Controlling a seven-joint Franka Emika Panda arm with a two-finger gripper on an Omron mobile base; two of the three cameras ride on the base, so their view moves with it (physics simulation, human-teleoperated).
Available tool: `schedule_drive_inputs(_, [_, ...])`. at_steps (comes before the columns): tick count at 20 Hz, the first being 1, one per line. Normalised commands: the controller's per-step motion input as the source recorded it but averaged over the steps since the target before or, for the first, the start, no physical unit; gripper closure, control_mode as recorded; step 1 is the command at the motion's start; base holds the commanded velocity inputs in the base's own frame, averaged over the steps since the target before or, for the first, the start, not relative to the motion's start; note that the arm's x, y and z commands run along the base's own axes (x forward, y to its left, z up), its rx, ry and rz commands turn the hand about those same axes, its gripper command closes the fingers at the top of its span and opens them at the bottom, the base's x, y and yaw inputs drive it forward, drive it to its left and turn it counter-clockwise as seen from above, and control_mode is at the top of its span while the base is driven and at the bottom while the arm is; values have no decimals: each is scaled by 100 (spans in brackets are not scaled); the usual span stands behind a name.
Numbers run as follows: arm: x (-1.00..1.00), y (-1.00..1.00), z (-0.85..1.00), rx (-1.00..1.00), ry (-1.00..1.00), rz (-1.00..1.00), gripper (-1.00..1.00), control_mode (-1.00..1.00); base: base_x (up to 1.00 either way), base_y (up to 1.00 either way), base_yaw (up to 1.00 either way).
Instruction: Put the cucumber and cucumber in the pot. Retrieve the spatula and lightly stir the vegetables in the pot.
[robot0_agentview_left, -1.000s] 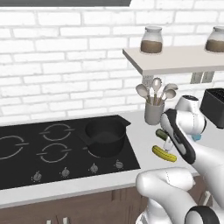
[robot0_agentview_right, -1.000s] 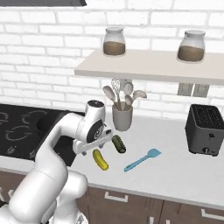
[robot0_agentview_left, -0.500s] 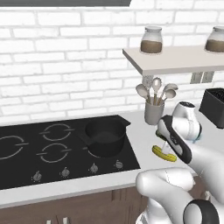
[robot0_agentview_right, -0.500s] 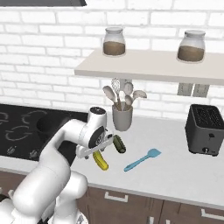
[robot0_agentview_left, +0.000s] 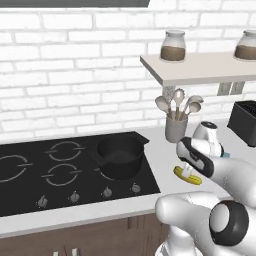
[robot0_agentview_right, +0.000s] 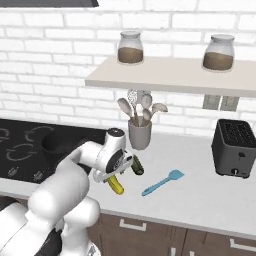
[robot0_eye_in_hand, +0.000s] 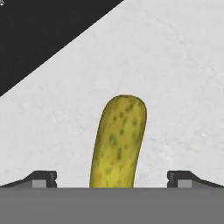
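- Nearest to us, the two dark jaws stand wide apart and hold nothing, one tip at each lower corner of the hand view.
- The stubby yellow-green speckled cucumber lies on the pale stone bench between the jaws, its long axis pointing away from them and roughly centred in the gap.
- We judge the step in hand to be the grasp of this first piece. To do it well we would come straight down, keep the piece centred, and close across its short width, not along its length.
- It is round, so an off-centre pinch could roll or squirt it out. We would close only once the tips are low beside its flanks.
- Just beyond the jaws in the right base view lies the darker green cucumber piece, close to the yellow-green one. We would take care not to nudge it.
- Further to the jaws' right, the slim light-blue spatula lies flat on the bench, untouched.
- To the jaws' left, the small round black pot sits on the black glass hob, nothing visible inside it.
- Behind stands the grey utensil holder with metal spoons, and further right the black toaster.
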Motion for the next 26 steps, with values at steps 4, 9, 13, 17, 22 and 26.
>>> schedule_drive_inputs(4, [19,-13,-36,0,5,0,-100,-100,0,0,0])
schedule_drive_inputs(9, [1,0,-41,0,4,0,-100,-100,0,0,0])
schedule_drive_inputs(13, [0,0,-49,0,0,0,100,-100,0,0,0])
schedule_drive_inputs(17, [-3,0,-16,0,-4,0,100,-100,0,0,0])
schedule_drive_inputs(22, [-22,27,13,0,-13,0,100,-100,0,0,0])
schedule_drive_inputs(26, [-38,61,66,0,-16,0,100,-100,0,0,0])
